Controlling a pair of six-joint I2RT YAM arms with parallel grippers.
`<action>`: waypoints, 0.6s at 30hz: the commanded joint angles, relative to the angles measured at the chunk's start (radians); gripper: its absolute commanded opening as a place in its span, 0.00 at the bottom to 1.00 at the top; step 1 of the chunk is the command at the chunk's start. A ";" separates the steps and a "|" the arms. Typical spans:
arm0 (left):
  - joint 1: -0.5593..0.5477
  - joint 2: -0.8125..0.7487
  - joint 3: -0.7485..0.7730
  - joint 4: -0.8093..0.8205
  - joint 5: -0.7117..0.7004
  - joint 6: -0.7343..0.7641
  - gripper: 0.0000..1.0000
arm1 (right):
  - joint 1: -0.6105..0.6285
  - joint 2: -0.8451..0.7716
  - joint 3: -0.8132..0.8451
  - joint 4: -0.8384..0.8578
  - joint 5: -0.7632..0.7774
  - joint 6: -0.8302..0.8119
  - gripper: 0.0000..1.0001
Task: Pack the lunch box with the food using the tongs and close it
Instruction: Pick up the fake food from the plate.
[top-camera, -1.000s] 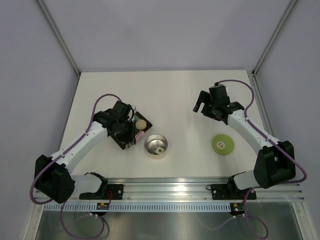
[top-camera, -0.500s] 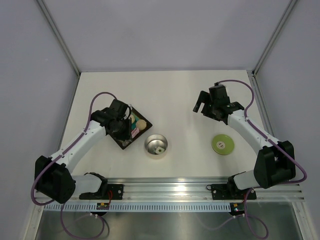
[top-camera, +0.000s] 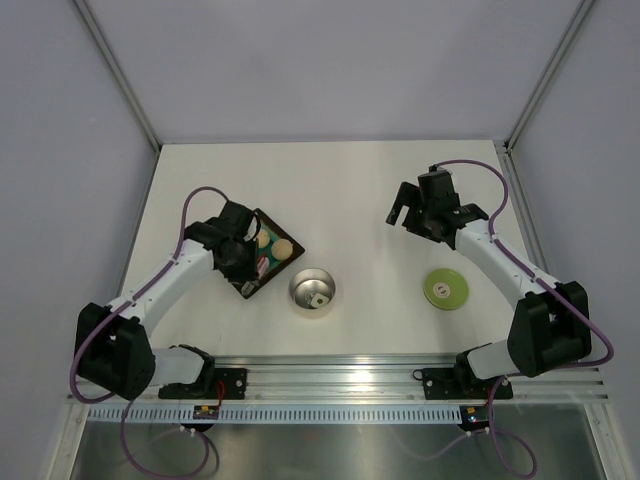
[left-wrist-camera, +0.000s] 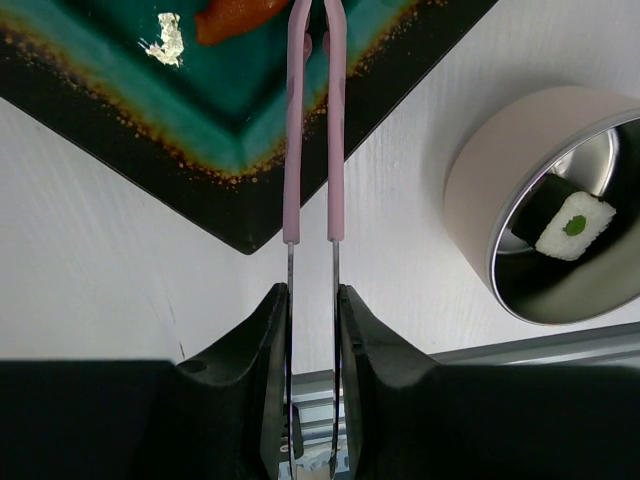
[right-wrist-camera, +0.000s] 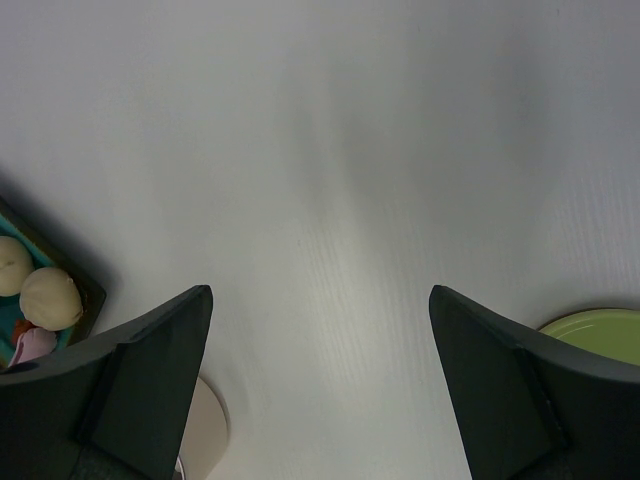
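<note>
While the left gripper (left-wrist-camera: 311, 300) is pinching the pink tongs (left-wrist-camera: 293, 150) beside the red-orange piece (left-wrist-camera: 240, 15), right gripper (right-wrist-camera: 318, 300) hanging open, straddling it squarely is looking wisest.

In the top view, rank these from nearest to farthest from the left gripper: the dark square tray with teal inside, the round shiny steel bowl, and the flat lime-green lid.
From the left gripper, which holds the pale-pink tongs:
1. Dark square tray, beneath the gripper, on the left.
2. Round steel bowl, just right of the tray, near the centre.
3. Lime-green lid, far over on the right side.
</note>
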 joint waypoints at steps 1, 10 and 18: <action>0.006 -0.056 0.022 0.044 -0.022 -0.011 0.00 | 0.004 -0.026 0.002 0.023 -0.012 0.004 0.97; 0.020 -0.085 0.088 0.023 0.021 0.006 0.00 | 0.003 -0.017 0.010 0.023 -0.016 0.004 0.97; 0.023 -0.091 0.098 -0.063 -0.083 0.064 0.09 | 0.004 -0.022 0.011 0.015 -0.002 -0.003 0.97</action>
